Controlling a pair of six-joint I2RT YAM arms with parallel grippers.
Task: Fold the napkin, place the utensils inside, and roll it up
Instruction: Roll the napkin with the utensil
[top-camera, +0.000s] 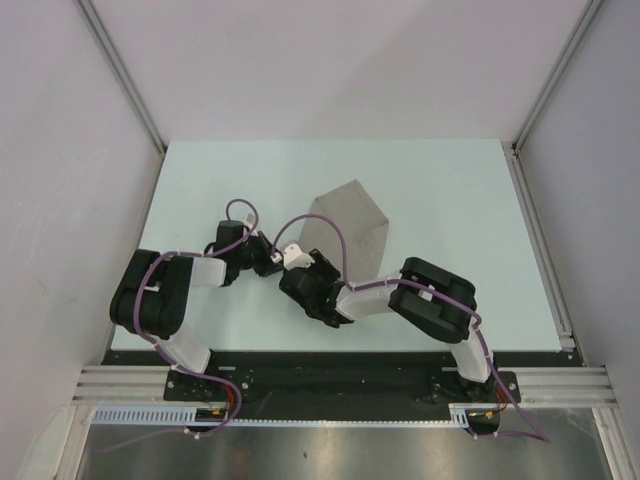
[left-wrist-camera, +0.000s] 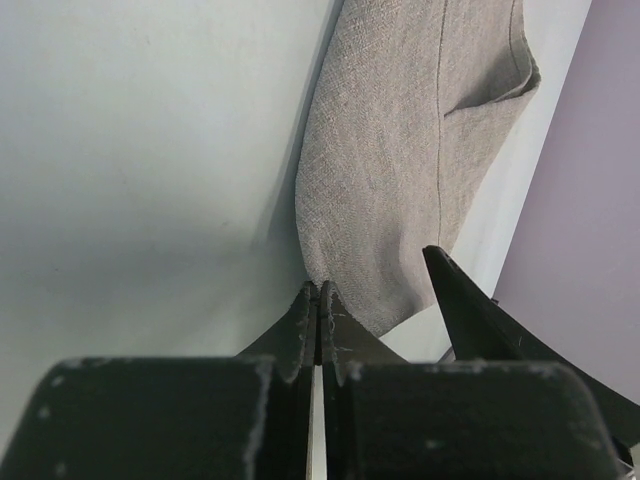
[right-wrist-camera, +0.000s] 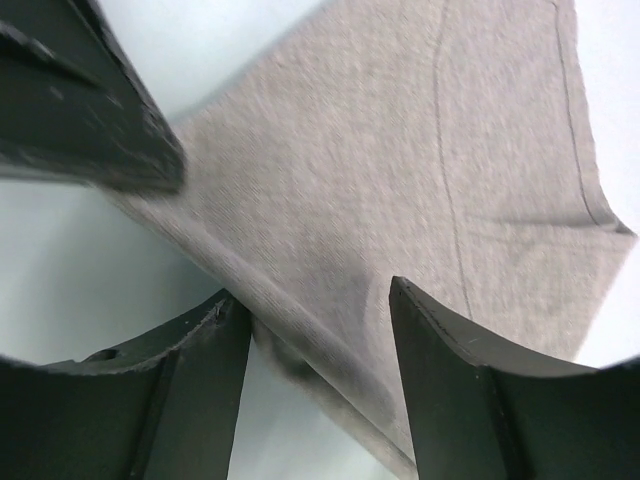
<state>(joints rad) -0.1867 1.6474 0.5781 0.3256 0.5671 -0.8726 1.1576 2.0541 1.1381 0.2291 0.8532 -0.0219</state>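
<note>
The table (top-camera: 450, 200) runs pale away from both of your tools, bare except for the napkin. The napkin (top-camera: 350, 225) lies ahead of them, its bulk spreading away from the fingertips and its near corner drawn back to them. From above it looks doubled over or partly raised off the table; I cannot tell which, so I would not count the fold as finished.

Your left tool (left-wrist-camera: 319, 292) has its jaws pressed together, and the napkin's near edge runs right into the closed tips. With the cloth pulled into a taut ridge leading away from it, I judge it is pinching the napkin. Your right tool (right-wrist-camera: 312, 300) sits just beside the left, jaws apart, with that ridge passing between the fingers and nothing clamped.

I judge you are early in the job, with the fold in hand. Placing the utensils and rolling the napkin up are both left to do. No utensil shows near either tool in any view, so you will have to locate it first.

No brand, label or writing can be read anywhere.
</note>
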